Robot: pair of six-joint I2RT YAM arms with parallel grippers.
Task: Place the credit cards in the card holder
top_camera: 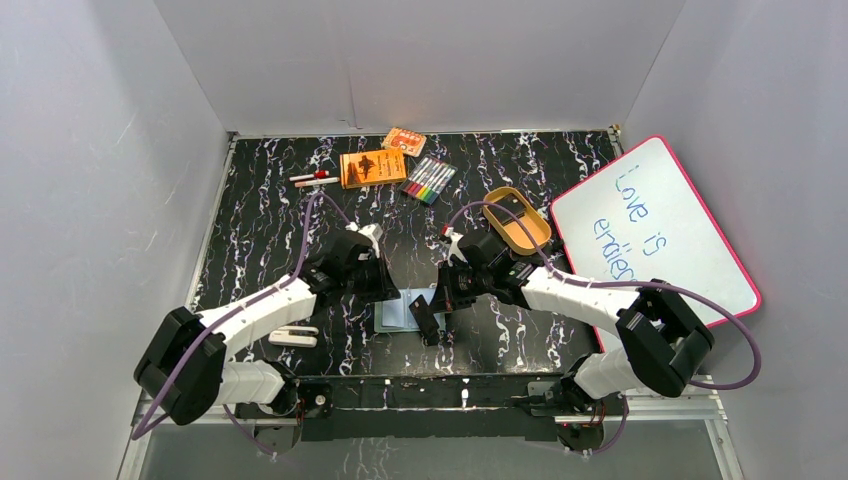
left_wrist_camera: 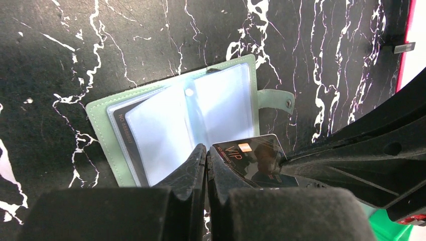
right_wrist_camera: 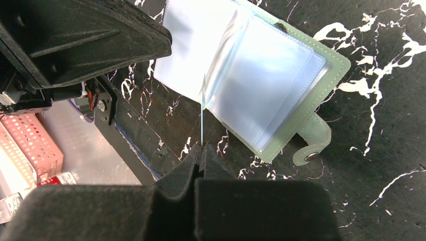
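Both arms bend inward, left gripper (left_wrist_camera: 206, 150) fully closed, right gripper (right_wrist_camera: 201, 146) pinching a credit card (left_wrist_camera: 251, 153)

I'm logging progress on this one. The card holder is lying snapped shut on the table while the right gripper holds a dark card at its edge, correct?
Not quite. The card holder lies open, not snapped shut: its clear sleeves are spread and the snap tab hangs loose, as the left wrist view shows. The right gripper does hold a dark card at its edge.

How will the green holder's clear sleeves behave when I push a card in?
Probably floppy: the clear plastic sleeves of the sage-green card holder bow and lift unevenly. Likely slippery, given their glossy sheen. The holder may slide on the black marbled tabletop unless pinned.
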